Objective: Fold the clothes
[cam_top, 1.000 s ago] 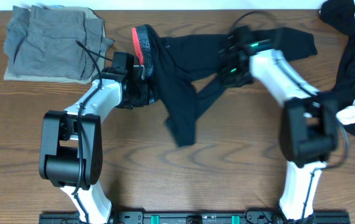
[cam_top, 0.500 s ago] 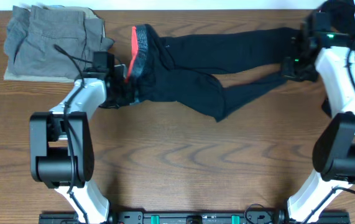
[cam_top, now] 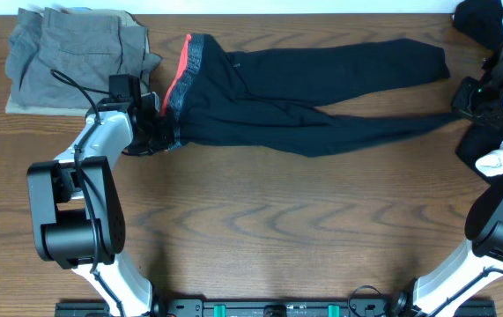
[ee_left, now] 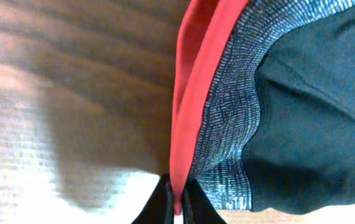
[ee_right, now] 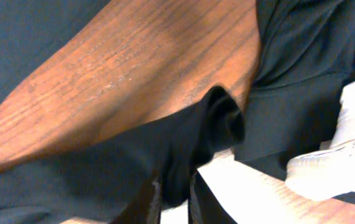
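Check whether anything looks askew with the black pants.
The pants lie uneven: the legs splay apart, the near leg pulled taut by the right gripper, the far leg loose. At the left gripper, the waistband slants, its red edge showing.

The table (cam_top: 260, 220) is dark brown wood, its wavy grain running lengthwise in long loops and streaks. Along its near edge lies a black rail (cam_top: 189, 309) with small green marks set into it. Beyond the far edge a thin pale strip (cam_top: 321, 6) shows, too narrow to tell what it is. Seen close from the right wrist, the wood looks reddish with fine dark lines; from the left wrist it looks blurred, with a bright washed-out patch beside a soft shadow.
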`<state>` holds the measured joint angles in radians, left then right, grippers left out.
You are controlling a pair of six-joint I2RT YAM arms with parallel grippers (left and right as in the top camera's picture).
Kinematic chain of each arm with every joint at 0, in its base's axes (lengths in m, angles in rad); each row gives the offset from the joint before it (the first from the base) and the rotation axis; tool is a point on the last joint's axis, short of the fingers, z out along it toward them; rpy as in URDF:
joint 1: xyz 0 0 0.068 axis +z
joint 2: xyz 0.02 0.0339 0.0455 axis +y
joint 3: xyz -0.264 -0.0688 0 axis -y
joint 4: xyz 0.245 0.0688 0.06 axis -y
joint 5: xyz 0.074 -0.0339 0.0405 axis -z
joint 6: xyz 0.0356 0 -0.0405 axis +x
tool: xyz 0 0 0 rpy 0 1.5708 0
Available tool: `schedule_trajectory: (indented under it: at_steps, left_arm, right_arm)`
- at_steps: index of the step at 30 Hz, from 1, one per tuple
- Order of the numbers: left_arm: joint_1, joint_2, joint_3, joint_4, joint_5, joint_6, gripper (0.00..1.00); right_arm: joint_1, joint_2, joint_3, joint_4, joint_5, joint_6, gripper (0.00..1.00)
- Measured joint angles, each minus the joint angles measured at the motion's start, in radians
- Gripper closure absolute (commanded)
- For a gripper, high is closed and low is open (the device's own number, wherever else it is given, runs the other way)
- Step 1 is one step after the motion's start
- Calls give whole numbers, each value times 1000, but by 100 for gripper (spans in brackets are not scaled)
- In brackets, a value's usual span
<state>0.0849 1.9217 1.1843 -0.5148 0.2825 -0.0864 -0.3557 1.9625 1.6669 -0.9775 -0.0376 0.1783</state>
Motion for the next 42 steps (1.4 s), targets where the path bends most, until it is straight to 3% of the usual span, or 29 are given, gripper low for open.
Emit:
schedule_trajectory:
  at_steps: [4, 11, 19, 22, 25, 29, 35, 42]
  left_arm:
    - [0, -5, 0, -93, 2, 0, 94]
    - [0, -122, 0, -282, 7, 2, 94]
    - [0, -336, 0, -422, -8, 32, 93]
    - [0, -364, 0, -438, -21, 39, 84]
    - [0, -366, 0, -452, -30, 44, 48]
    - [0, -366, 0, -452, -53, 44, 29]
    - [0, -366, 0, -452, -127, 34, 26]
    - [0, -366, 0, -412, -163, 27, 26]
  right_arm:
    - [0, 0, 0, -8, -2, 1, 72]
    - [-1, 0, 0, -1, 16, 1, 68]
    - [-3, 0, 0, -9, 8, 3, 46]
    - [-3, 0, 0, -10, 4, 2, 44]
    - [-3, 0, 0, -10, -6, 2, 43]
    - [-3, 0, 0, -11, -14, 5, 42]
    - [-2, 0, -3, -18, -15, 43, 52]
    - [-3, -6, -117, -8, 40, 129, 57]
